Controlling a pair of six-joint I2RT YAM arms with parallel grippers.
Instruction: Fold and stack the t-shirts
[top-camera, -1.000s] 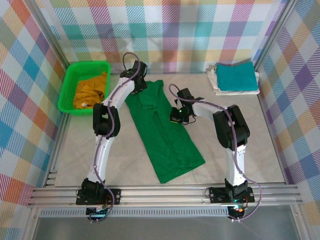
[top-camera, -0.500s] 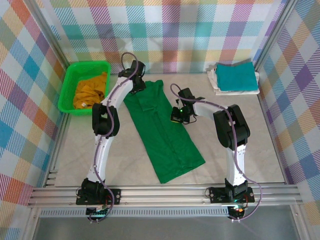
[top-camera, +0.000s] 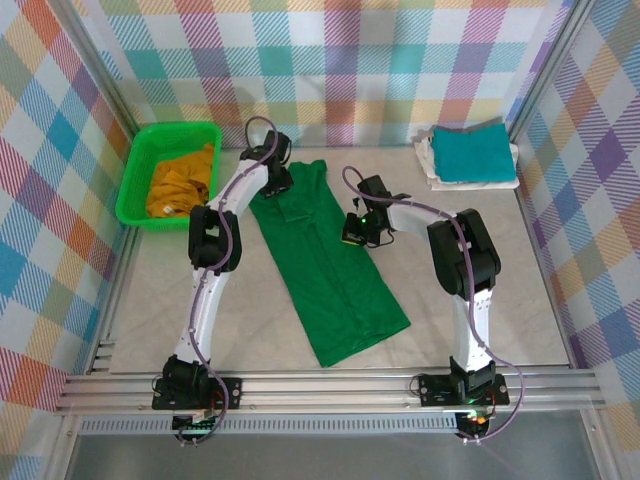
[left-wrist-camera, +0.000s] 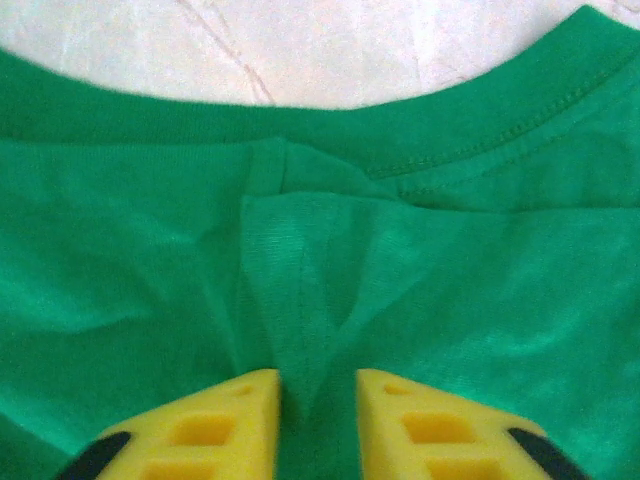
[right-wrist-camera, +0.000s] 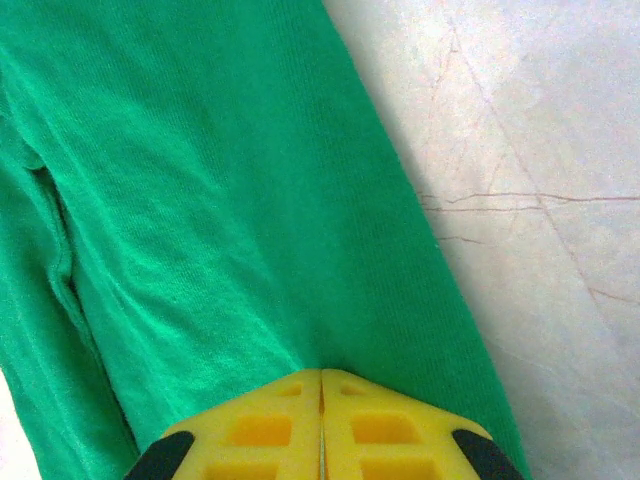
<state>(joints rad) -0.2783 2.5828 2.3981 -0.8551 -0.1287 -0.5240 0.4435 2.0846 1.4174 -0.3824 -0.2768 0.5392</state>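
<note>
The dark green t-shirt lies as a long strip slanting across the table. My left gripper sits at its far collar end. In the left wrist view the yellow fingers straddle a raised ridge of green cloth just below the collar seam; the left gripper is partly open, closing on it. My right gripper is at the shirt's right edge, and there the right gripper is shut, tips together on the green cloth. Teal and white shirts lie folded and stacked at the far right. The mustard yellow shirt is crumpled in the basket.
The bright green plastic basket stands at the far left by the checked wall. Bare marble tabletop spreads to the right of the green shirt and also to its left. A metal rail runs along the near edge.
My left wrist has shifted slightly at the collar end of the green shirt. The right arm and the shirt have barely moved.
</note>
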